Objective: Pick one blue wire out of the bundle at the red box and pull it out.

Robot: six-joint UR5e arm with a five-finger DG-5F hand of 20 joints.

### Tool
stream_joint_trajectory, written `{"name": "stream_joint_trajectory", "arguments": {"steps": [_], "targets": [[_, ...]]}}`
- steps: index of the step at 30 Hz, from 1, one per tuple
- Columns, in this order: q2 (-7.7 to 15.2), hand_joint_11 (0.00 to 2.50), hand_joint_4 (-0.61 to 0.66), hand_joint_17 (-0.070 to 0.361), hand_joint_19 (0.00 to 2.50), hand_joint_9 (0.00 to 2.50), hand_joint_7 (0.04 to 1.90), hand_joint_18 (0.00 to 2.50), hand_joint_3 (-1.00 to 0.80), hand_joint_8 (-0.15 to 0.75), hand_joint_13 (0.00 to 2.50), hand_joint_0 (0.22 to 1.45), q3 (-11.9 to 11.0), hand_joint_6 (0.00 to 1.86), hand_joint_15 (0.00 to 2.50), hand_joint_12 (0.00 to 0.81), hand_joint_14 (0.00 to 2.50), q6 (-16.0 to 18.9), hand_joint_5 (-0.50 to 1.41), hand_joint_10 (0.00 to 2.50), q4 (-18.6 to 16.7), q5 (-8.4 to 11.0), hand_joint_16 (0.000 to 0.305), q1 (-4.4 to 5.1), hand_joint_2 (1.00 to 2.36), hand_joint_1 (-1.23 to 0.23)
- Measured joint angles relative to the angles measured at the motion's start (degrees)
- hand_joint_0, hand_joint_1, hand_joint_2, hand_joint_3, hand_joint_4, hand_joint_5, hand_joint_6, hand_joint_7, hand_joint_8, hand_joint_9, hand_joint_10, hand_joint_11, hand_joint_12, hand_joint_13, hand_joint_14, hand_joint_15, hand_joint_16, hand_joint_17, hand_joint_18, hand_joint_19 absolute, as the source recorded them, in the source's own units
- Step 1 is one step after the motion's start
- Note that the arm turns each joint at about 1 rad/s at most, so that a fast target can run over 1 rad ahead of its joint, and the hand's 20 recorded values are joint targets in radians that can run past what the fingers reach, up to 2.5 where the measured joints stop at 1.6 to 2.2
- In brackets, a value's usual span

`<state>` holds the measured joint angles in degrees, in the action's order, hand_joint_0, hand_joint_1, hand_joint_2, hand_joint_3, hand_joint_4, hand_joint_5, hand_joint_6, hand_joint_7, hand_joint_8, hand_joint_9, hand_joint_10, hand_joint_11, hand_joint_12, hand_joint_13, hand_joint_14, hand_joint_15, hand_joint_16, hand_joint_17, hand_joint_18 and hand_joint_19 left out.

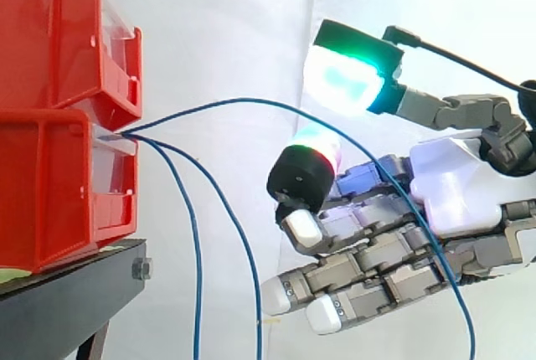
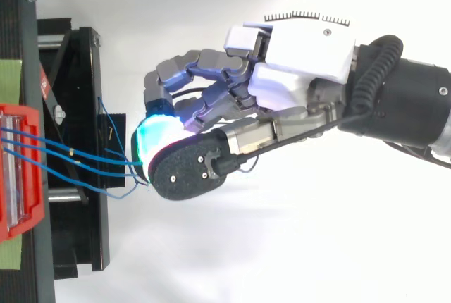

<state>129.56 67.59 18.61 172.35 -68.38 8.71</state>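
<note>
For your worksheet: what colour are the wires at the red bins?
The wires are blue; side view best.

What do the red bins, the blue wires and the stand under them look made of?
Red bins: likely moulded plastic, glossy, uniform colour, ribbed walls.
Blue wires: thin, probably plastic-insulated, hanging in smooth curves.
Stand: apparently matte black metal, bolt at its edge.

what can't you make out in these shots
- Far ends of the blue wires: in the side view they run off the bottom edge.
- Where the wires start: the walls of the red bins hide it in the side view, and in the top view the wires run off the left edge.
- Whether the hand holds a wire: in the top view the hand covers the spot where the wires reach it.
</note>
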Motion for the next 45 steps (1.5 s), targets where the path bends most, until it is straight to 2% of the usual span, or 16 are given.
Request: {"name": "stream_joint_trajectory", "arguments": {"steps": [8, 12, 22, 32, 43, 45], "targets": [[0.02, 0.76, 0.22, 0.146, 0.35, 0.77, 1.14, 0.29, -0.50, 0.287, 0.30, 0.53, 0.00, 0.76, 0.19, 0.408, 0.01, -0.06, -0.16, 0.03, 0.00, 0.00, 0.065, 0.00, 1.00, -0.87], [0.03, 0.76, 0.22, 0.143, 0.35, 0.77, 1.14, 0.29, -0.43, 0.280, 0.30, 0.56, 0.00, 0.77, 0.19, 0.401, 0.01, -0.06, -0.17, 0.02, 0.00, 0.00, 0.063, 0.00, 1.01, -0.87], [0.03, 0.76, 0.22, 0.142, 0.35, 0.78, 1.13, 0.29, -0.46, 0.277, 0.30, 0.56, 0.00, 0.77, 0.18, 0.401, 0.01, -0.07, -0.16, 0.03, -0.12, -0.07, 0.063, 0.00, 1.00, -0.87], [0.02, 0.76, 0.18, 0.139, 0.34, 0.78, 1.16, 0.30, -0.24, 0.271, 0.31, 0.61, 0.00, 0.79, 0.18, 0.392, 0.01, 0.01, -0.17, 0.03, -0.15, -0.09, 0.062, -0.01, 1.02, -0.87], [0.00, 0.75, 0.17, 0.139, 0.37, 0.82, 1.12, 0.30, -0.12, 0.277, 0.33, 0.58, 0.00, 0.82, 0.19, 0.394, 0.01, 0.02, -0.17, 0.03, -0.31, -0.09, 0.062, -0.01, 1.02, -0.81], [0.01, 0.74, 0.19, 0.151, 0.36, 0.85, 1.10, 0.34, -0.08, 0.295, 0.35, 0.57, 0.00, 0.83, 0.19, 0.417, 0.01, 0.02, -0.17, 0.02, -0.33, -0.09, 0.067, -0.01, 1.02, -0.80]]}}
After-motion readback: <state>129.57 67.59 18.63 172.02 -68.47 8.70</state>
